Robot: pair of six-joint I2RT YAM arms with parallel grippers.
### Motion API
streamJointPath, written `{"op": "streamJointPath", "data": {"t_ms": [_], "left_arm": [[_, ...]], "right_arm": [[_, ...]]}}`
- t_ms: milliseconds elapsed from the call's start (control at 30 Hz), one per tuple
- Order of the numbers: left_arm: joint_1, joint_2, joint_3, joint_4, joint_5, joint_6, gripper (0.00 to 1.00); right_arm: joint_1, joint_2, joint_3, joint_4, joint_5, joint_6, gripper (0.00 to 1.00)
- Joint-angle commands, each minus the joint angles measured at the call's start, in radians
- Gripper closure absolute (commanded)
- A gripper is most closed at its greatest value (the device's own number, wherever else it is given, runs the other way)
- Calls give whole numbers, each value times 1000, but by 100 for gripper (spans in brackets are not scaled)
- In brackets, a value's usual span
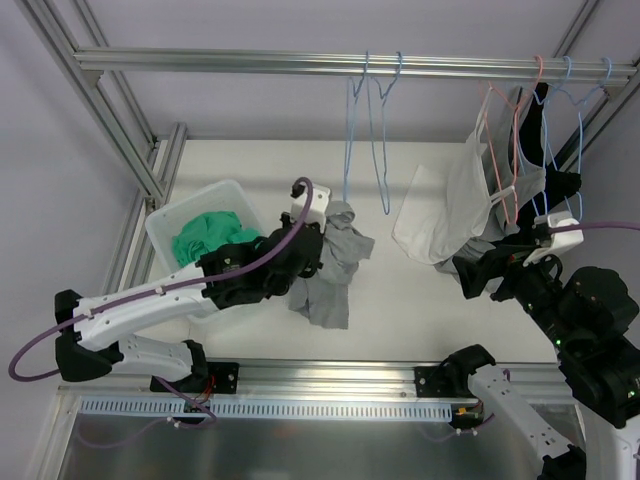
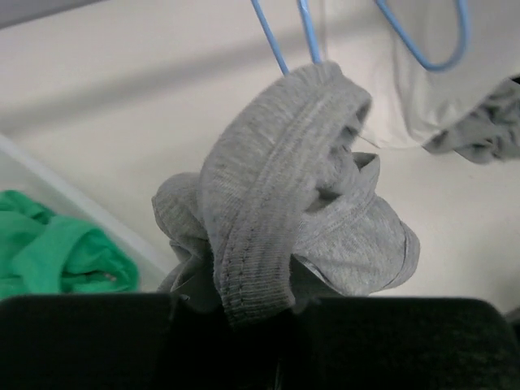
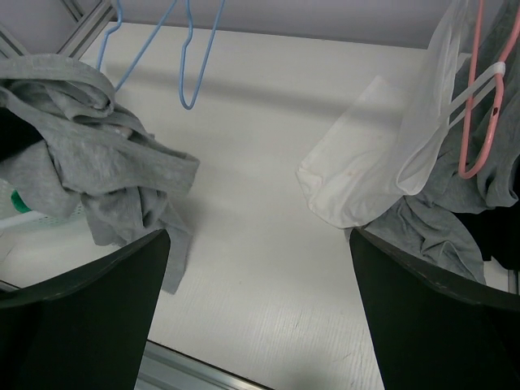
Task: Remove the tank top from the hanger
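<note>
A grey tank top hangs bunched from my left gripper, which is shut on its ribbed edge. It hangs just below the two bare blue hangers on the rail; a strap sits at the hanger wire, and I cannot tell if it is off it. The top also shows at the left of the right wrist view. My right gripper is open and empty, high over the table, beside the clothes hanging at the right.
A white bin holding a green garment stands left of my left gripper. At the right a white tank top on a pink hanger and grey and dark garments on further hangers hang from the rail.
</note>
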Motion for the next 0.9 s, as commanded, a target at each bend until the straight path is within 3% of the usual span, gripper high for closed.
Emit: {"op": "streamJointPath", "data": {"t_ms": [0, 400, 533, 667, 867], "left_arm": [[95, -69, 85, -63, -61, 55, 100], [153, -162, 335, -69, -221, 302, 100], [233, -161, 401, -71, -233, 348, 100], [401, -130, 441, -74, -199, 362, 100], [498, -98, 432, -135, -98, 276, 100]], "right_arm": [[-3, 2, 22, 51, -12, -11, 1], [-3, 21, 22, 65, -15, -14, 1], [-1, 31, 19, 76, -26, -9, 1], [-3, 33, 14, 88, -66, 0, 1], [-3, 34, 10, 93, -82, 5, 0]]}}
